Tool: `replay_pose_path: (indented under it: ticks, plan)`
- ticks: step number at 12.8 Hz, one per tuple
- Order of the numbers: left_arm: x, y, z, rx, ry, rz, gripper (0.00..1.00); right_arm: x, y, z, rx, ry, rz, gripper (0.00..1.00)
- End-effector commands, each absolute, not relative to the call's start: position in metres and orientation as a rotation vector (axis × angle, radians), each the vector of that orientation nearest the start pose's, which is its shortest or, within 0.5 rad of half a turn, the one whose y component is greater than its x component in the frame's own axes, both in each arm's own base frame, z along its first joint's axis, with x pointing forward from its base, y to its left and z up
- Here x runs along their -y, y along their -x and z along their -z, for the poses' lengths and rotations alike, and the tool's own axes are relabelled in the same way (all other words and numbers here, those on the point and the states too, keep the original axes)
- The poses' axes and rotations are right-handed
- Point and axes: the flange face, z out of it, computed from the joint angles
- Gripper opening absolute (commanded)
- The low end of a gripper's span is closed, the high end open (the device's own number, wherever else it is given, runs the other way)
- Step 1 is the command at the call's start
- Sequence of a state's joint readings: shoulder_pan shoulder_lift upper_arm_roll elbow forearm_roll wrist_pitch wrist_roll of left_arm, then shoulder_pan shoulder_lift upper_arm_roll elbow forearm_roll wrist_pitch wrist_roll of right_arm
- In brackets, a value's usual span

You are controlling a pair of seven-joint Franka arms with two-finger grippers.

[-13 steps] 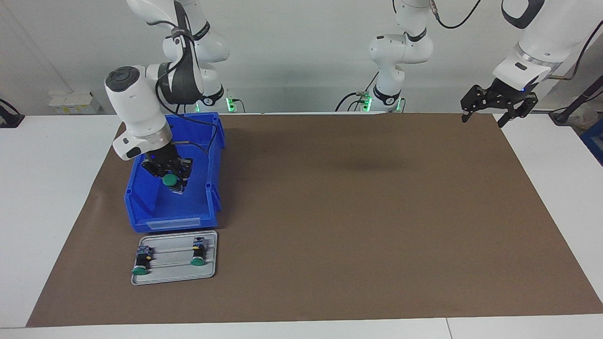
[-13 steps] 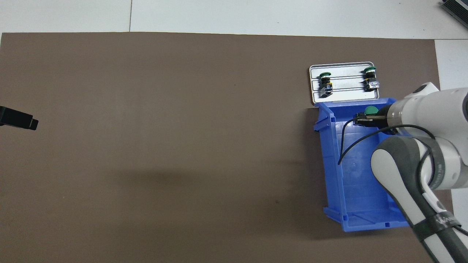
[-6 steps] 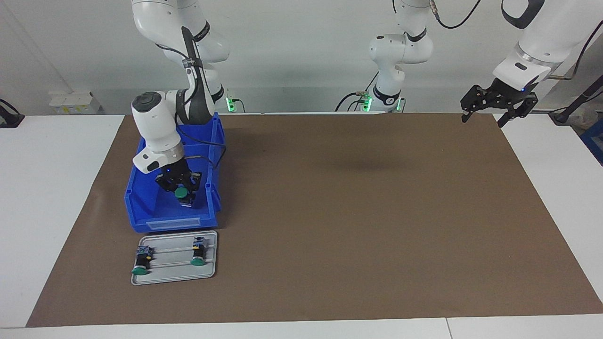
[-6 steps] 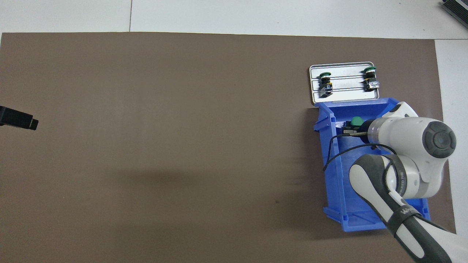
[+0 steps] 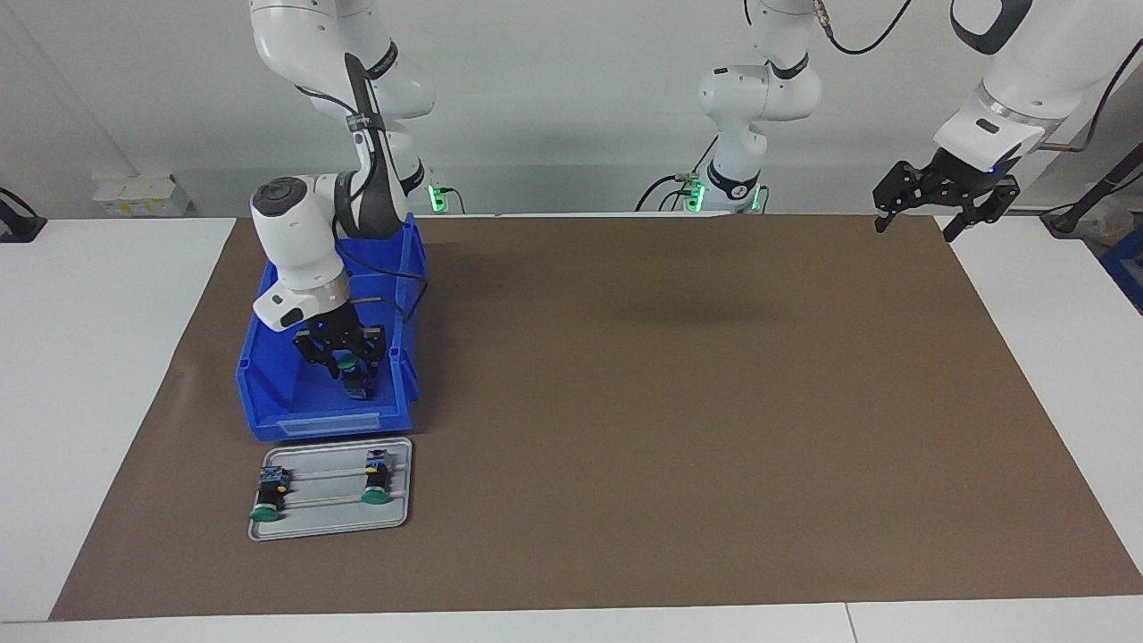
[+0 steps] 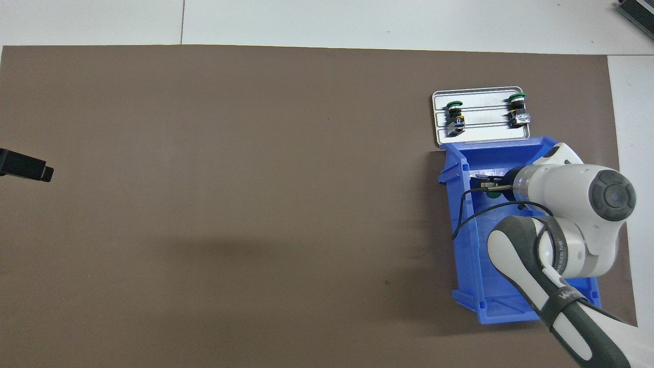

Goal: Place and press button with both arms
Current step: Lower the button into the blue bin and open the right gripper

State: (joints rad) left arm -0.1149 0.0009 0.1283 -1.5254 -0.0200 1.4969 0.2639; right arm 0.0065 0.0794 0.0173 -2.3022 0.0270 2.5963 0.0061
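Note:
My right gripper (image 5: 341,355) is low inside the blue bin (image 5: 268,393), its fingers apart. A green-capped button (image 5: 354,379) lies just under them on the bin floor, toward the bin's end farther from the robots. In the overhead view the right gripper (image 6: 490,183) covers most of that button (image 6: 493,193) in the bin (image 6: 506,301). My left gripper (image 5: 920,223) hangs open and empty over the mat's edge at the left arm's end, waiting; only its tip (image 6: 25,168) shows from above.
A grey metal tray (image 5: 326,520) lies just farther from the robots than the bin and carries two more green-capped buttons (image 5: 266,496) (image 5: 375,482). From above the tray (image 6: 485,134) shows both buttons (image 6: 453,116) (image 6: 517,110). A brown mat (image 5: 679,429) covers the table.
The right gripper came down into the bin with the button. In the last half second the green cap dropped from between the fingers and now sits under them. The left arm has not moved.

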Motion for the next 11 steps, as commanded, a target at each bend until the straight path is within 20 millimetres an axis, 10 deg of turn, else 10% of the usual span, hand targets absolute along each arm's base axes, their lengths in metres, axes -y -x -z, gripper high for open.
replay_pose_path:
  ticks: [1, 6, 11]
  plan:
    - [-0.007, -0.540, -0.640, -0.383, 3.125, -0.050, 1.00, -0.006, -0.536, -0.335, 0.017, 3.091, 0.339, 0.94]
    - [-0.007, -0.540, -0.640, -0.383, 3.125, -0.050, 1.00, -0.006, -0.549, -0.384, 0.020, 3.085, 0.367, 0.96]
    - [-0.006, -0.540, -0.640, -0.385, 3.124, -0.050, 1.00, 0.010, -0.576, -0.506, -0.011, 3.090, 0.154, 0.97]
